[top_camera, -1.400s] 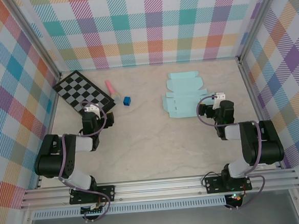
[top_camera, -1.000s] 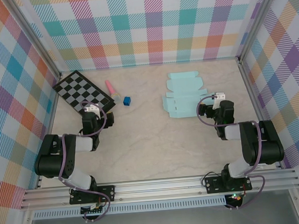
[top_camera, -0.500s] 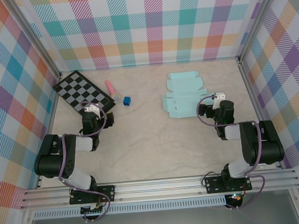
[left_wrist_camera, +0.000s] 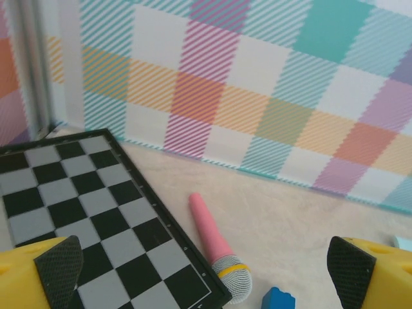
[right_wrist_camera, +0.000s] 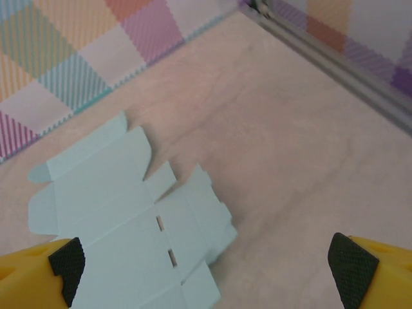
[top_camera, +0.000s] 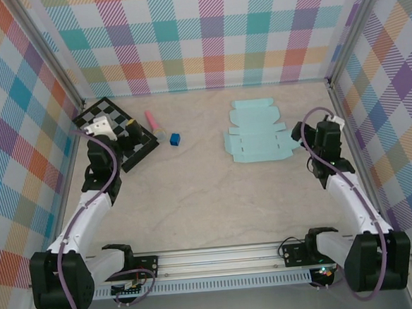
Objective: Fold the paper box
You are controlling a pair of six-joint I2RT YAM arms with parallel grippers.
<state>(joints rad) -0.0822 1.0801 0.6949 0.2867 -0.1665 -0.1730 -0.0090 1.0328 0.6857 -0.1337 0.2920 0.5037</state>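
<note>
Top view, near to far: both arms reach up from the bottom edge. Left gripper (left_wrist_camera: 205, 265), mid-left, jaws spread wide, empty, above checkerboard (top_camera: 111, 107). Right gripper (right_wrist_camera: 210, 265), mid-right, jaws spread wide, empty. Paper box (top_camera: 256, 133) lies flat and unfolded, centre-right, just left of the right gripper. Prob. light, thin, floppy card that slides easily. Best pinched at an outer flap edge w/ the other arm pinning the middle panel.
</note>
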